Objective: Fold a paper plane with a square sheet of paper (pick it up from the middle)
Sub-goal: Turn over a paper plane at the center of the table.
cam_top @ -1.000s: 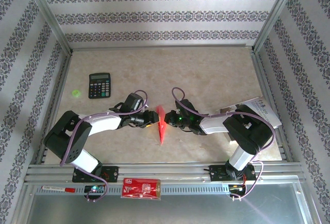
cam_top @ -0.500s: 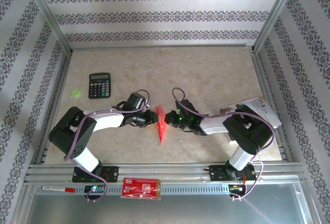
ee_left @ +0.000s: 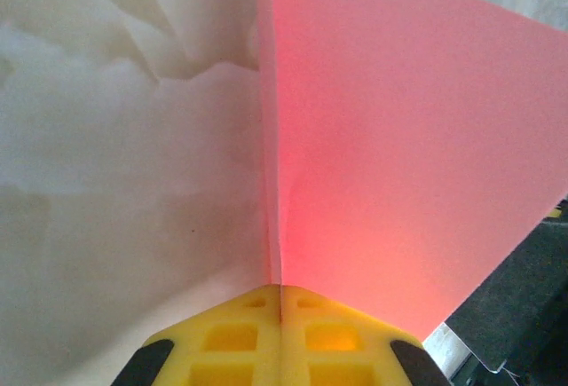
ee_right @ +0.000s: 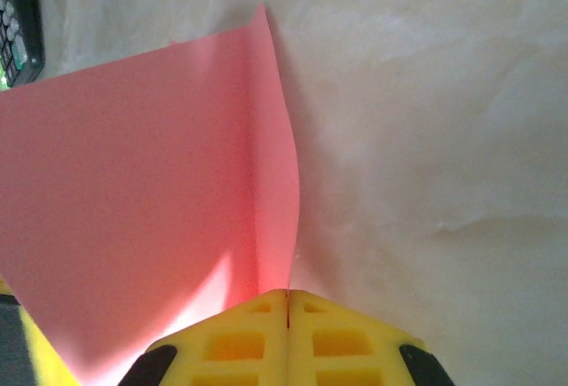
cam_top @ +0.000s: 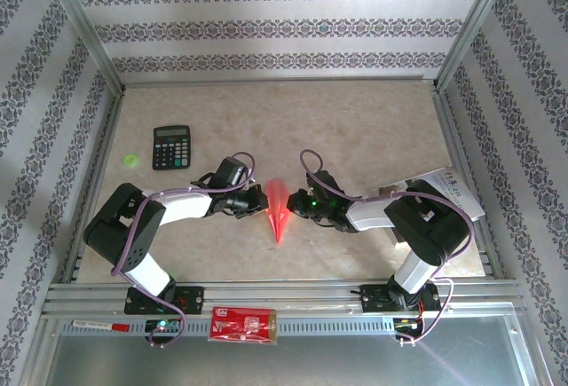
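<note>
The paper plane point(cam_top: 280, 209), a slim pink-red dart with its point toward the near edge, is held just above the table's middle between both grippers. My left gripper point(cam_top: 264, 200) is shut on its left side and my right gripper point(cam_top: 294, 204) on its right side. In the left wrist view the yellow fingers point(ee_left: 232, 338) are closed together on a thin fold of the pink-red paper point(ee_left: 399, 146), which fans out to the right. In the right wrist view the yellow fingers point(ee_right: 348, 342) pinch the paper point(ee_right: 133, 200), which spreads to the left.
A black calculator point(cam_top: 171, 147) and a small green dot point(cam_top: 131, 161) lie at the back left. A white printed leaflet point(cam_top: 454, 193) sits under the right arm. A red printed packet point(cam_top: 243, 325) and a red pen point(cam_top: 99, 325) rest on the front rail.
The paper plane has moved slightly farther from the near edge, and its rear end now looks a little wider. My left gripper has just shut on it, and my right gripper stays shut.
</note>
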`<state>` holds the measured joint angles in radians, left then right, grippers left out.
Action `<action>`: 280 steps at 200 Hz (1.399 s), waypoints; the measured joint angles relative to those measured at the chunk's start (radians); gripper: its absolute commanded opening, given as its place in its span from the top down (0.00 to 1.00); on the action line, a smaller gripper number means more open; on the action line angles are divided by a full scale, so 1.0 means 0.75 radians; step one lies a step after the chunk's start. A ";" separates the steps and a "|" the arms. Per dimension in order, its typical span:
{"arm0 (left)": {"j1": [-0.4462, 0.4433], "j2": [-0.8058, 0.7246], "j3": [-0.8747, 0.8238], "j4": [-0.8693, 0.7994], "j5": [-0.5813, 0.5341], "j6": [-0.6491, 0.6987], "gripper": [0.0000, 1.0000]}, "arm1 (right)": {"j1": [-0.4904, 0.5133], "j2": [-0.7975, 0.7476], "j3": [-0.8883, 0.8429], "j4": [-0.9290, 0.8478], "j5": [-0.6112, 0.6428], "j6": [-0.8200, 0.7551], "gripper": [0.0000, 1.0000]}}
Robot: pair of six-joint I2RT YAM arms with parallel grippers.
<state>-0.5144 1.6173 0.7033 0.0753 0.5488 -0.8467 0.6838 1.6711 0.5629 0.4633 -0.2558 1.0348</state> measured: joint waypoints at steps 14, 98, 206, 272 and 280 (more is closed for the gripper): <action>0.011 0.000 -0.007 0.022 0.001 -0.009 0.98 | -0.012 -0.001 -0.009 0.003 0.001 -0.001 1.00; 0.035 0.037 -0.040 0.130 0.016 -0.085 1.00 | -0.072 -0.038 -0.039 0.008 0.006 0.000 1.00; 0.052 0.082 -0.046 0.162 0.010 -0.104 0.99 | -0.107 -0.033 -0.048 0.008 0.005 -0.001 0.95; 0.052 0.129 -0.043 0.221 0.076 -0.114 0.88 | -0.115 -0.015 -0.047 0.029 -0.023 0.000 0.85; 0.052 0.129 -0.043 0.225 0.080 -0.115 0.87 | -0.115 -0.015 -0.047 0.033 -0.027 -0.001 0.83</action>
<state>-0.4755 1.7138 0.6708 0.2443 0.6086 -0.9333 0.5972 1.6596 0.5278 0.4881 -0.2760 1.0344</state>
